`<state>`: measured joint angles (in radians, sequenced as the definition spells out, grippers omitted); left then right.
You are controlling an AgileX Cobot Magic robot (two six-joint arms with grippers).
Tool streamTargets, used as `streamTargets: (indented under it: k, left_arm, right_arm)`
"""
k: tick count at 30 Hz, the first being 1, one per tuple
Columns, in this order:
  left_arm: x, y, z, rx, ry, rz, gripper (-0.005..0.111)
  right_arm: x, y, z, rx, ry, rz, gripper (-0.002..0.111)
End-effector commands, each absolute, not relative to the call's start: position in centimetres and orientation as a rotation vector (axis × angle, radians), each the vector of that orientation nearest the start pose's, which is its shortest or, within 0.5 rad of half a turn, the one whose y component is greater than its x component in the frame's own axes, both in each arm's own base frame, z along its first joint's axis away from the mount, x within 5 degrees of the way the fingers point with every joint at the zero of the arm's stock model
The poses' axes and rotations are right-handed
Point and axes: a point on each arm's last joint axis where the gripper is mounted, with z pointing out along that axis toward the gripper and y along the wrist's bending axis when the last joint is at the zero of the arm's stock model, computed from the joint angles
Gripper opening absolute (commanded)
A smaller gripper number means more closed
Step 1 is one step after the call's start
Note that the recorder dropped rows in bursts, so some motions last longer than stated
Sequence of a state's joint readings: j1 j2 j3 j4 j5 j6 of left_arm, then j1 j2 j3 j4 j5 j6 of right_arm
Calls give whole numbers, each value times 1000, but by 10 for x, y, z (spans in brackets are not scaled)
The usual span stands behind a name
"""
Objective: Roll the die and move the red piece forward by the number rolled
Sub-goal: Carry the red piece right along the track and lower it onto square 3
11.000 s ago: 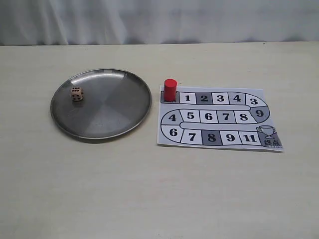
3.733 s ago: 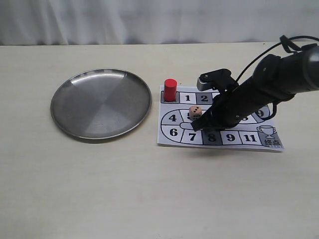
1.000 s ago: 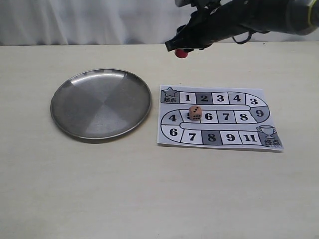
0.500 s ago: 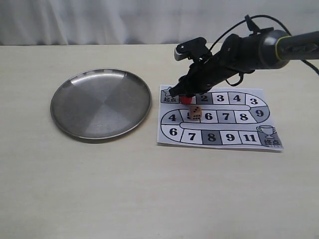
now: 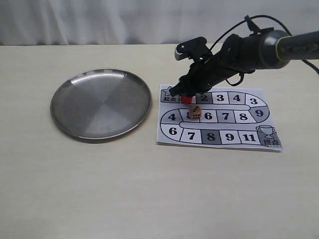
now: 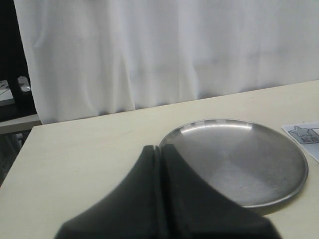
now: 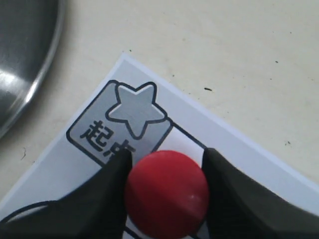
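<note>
My right gripper (image 5: 186, 94) is shut on the red piece (image 5: 186, 99), holding it down at the board's square 1, just right of the grey start square with the star (image 7: 135, 110). From the right wrist the red piece (image 7: 167, 191) fills the space between both black fingers (image 7: 102, 199). The tan die (image 5: 195, 112) lies on the paper board (image 5: 219, 144) over square 5, close below the red piece. Well away from the steel plate, my left gripper (image 6: 160, 149) is shut and holds nothing.
A round steel plate (image 5: 100, 103) sits left of the board, with nothing in it; the left wrist view shows the plate (image 6: 239, 159) too. A white curtain runs along the table's far edge. The right arm (image 5: 249, 50) reaches over the board's top right.
The right gripper came down from high above the table with the red piece to square 1. Over the last half second it has barely moved. The die has stayed put since it was moved from the plate to the board.
</note>
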<state>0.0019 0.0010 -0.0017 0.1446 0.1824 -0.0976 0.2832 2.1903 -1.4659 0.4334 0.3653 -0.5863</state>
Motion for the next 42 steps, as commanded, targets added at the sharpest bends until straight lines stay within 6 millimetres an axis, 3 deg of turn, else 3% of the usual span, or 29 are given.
streamTargets:
  k: [1,6,10,14,22,25,36,39,42]
  left_arm:
    - [56,2,198,18,1656,54,0]
    - [56,2,198,18,1656,54,0]
    - [56,2,198,18,1656,54,0]
    - [56,2,198,18,1656,54,0]
    - [56,2,198,18,1656,54,0]
    - [56,2,198,18,1656,54,0]
    - [56,2,198,18,1656,54,0]
    - [56,2,198,18,1656,54,0]
    - [56,2,198,18,1656,54,0]
  right_arm:
    - [436,138,166,-639,2371,214,5]
    - [433,121,217,-579,2272,186,5]
    - [435,106,226,-503,2268,182,5]
    - [439,99,203,-490,2325,176,5]
    - [445,99,115,-497,2493,167,5]
    - [444,99,104,-504,2525,173,5]
    - [443,100,113,-502,2520,182,5]
    - [442,100,129,-504,2496,187,5]
    - [440,100,158,-501,2440,188,5]
